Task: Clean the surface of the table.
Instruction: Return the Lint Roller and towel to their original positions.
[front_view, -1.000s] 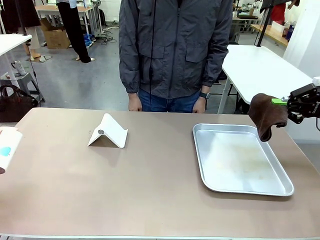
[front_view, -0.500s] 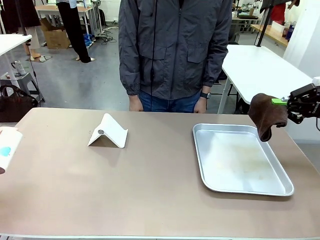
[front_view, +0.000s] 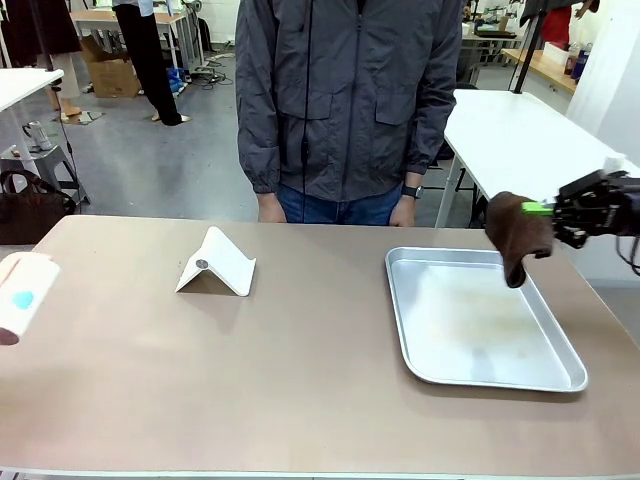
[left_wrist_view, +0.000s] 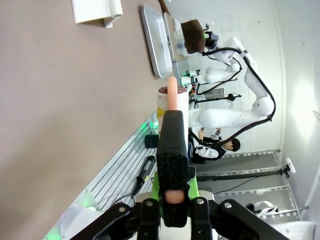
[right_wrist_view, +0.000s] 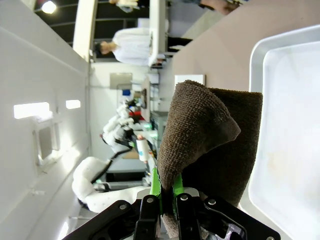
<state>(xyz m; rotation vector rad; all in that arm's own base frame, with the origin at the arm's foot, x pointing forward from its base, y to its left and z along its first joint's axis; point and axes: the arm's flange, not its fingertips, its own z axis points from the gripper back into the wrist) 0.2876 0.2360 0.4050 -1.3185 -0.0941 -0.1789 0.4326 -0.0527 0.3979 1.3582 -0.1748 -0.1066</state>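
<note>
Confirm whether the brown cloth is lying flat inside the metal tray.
No, the brown cloth hangs from the right gripper above the tray's far right corner.

the pink-and-white object (front_view: 20, 297) at the left edge of the front view is cut off, so what grips it can't be seen there. in the left wrist view most of that object can be seen; it is a lint roller. the brown cloth (right_wrist_view: 210, 145) buries the right gripper (right_wrist_view: 167, 192) fingertips in the right wrist view. the right arm (front_view: 610, 205) runs off the picture's right side. the person (front_view: 350, 100) is cropped at the top, hands half hidden behind the table (front_view: 300, 380) edge. the small round mark on the white folded stand (front_view: 216, 263) is too small to read.
</note>
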